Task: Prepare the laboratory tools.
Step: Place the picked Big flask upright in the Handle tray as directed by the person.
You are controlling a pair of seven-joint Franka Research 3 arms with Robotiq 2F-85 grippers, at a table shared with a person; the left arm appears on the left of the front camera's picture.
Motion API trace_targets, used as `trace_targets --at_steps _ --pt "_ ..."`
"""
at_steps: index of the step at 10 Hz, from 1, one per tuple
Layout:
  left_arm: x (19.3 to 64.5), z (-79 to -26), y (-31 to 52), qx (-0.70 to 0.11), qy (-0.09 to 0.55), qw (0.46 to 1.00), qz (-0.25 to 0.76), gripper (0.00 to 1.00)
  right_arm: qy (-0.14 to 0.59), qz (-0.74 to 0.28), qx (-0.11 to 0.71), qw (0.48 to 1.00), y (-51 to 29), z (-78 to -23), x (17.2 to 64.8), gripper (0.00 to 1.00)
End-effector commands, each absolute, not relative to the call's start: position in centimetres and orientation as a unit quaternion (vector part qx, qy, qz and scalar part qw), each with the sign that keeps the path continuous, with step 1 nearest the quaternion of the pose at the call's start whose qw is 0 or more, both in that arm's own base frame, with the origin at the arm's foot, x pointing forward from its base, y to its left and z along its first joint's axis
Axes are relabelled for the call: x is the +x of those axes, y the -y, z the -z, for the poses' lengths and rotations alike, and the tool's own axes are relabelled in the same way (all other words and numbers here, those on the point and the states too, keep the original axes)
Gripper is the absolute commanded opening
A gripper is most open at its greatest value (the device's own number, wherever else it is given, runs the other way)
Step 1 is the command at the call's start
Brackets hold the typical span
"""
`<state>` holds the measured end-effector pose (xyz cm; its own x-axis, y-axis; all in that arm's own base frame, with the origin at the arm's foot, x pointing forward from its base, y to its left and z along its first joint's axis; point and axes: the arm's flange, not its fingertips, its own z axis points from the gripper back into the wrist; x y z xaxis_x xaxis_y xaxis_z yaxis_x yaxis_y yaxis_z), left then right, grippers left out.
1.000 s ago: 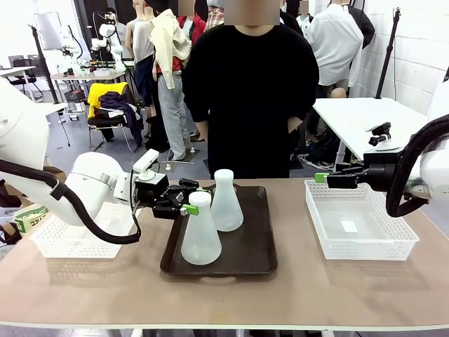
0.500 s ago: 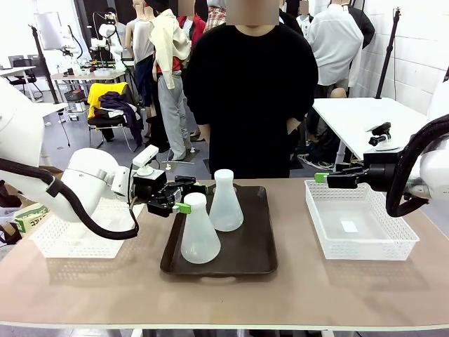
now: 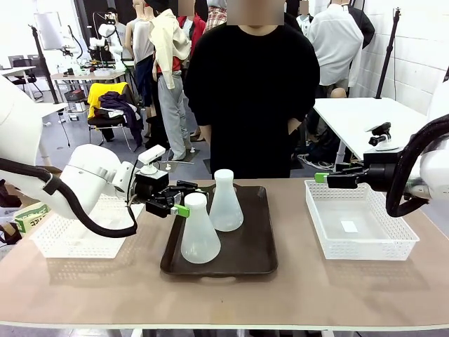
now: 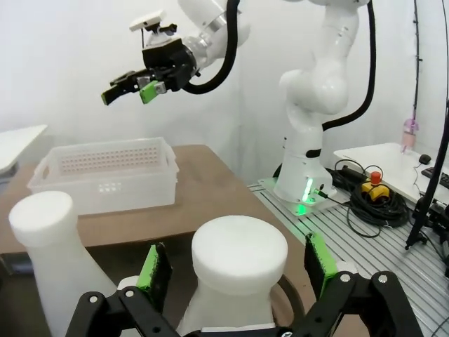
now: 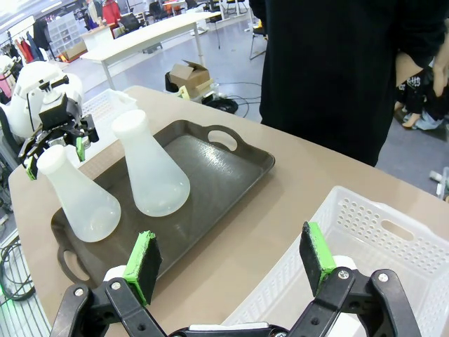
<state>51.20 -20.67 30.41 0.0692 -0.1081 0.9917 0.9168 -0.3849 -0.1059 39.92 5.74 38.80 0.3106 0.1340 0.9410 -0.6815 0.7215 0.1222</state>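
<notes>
Frosted-white translucent conical flasks stand upright on a dark brown handled tray [image 3: 238,263] at the middle of the tan desk [image 3: 295,295]: the near flask [image 3: 200,232] toward the robot, the far flask [image 3: 226,202] just behind it. The front view places the left gripper [image 3: 184,200] level with the near flask's neck; the left wrist view shows its jaws spread, green pads [image 4: 156,267] either side of the neck without touching. The right gripper [image 5: 228,263], jaws spread and holding nothing, hangs above a white mesh basket [image 3: 361,225].
</notes>
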Motion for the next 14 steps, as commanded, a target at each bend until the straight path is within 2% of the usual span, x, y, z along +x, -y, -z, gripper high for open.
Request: trace_targets --at_steps 1,2,14 --pt "51.35 -30.82 20.49 -0.589 0.302 0.456 0.595 1.0 0.524 -0.263 0.267 0.765 -5.79 -38.7 39.92 1.0" --pt "51.2 -30.41 20.67 -0.588 0.344 0.435 0.589 1.0 0.524 -0.263 0.267 0.765 -5.79 -38.7 39.92 1.0" --pt "51.2 -30.41 20.67 -0.588 0.344 0.435 0.589 1.0 0.524 -0.263 0.267 0.765 -5.79 -38.7 39.92 1.0"
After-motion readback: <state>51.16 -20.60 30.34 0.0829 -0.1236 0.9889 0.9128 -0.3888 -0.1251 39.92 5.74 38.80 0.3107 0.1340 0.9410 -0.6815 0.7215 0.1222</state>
